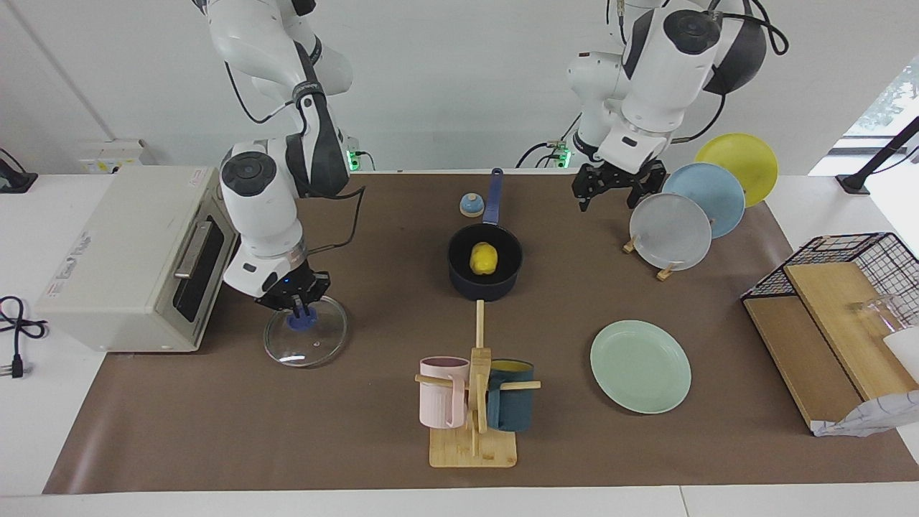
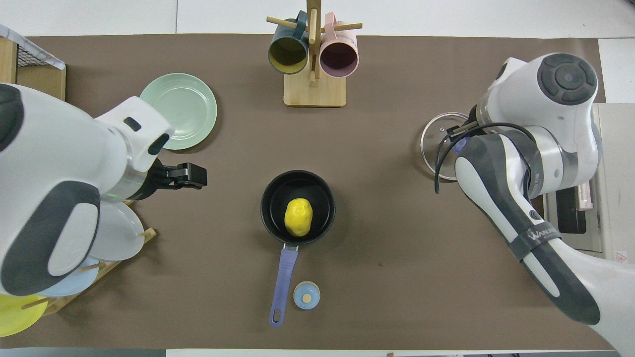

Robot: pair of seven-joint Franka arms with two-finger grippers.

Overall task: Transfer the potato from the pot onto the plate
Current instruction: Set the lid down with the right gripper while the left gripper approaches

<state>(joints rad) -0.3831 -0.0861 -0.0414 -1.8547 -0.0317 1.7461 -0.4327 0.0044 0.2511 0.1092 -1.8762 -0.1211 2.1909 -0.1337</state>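
While my right gripper point(image 1: 300, 310) sits pinched together on the blue knob of the glass lid point(image 1: 306, 340), the lid hangs above the brown mat, just in front of the toaster oven point(image 1: 136, 255) at the right arm's end of the table. In the overhead view, lid and gripper are at about two o'clock from the pot point(image 2: 297, 207).

My left gripper point(image 1: 614, 188) hangs in the air with its fingers spread apart, holding nothing, over the mat beside the plate rack; in that overhead view it is at nine o'clock from the pot.

Potato point(image 2: 298, 217): lying in the pot, mid-table, uncovered. Pot handle points toward me, at six o'clock, with a small blue bell point(image 2: 306, 295) just beside its end.

Mint-green plate point(image 2: 177, 110): at ten o'clock from the pot, well apart, bare. Mug stand point(image 2: 313, 59) at twelve o'clock, farther out.
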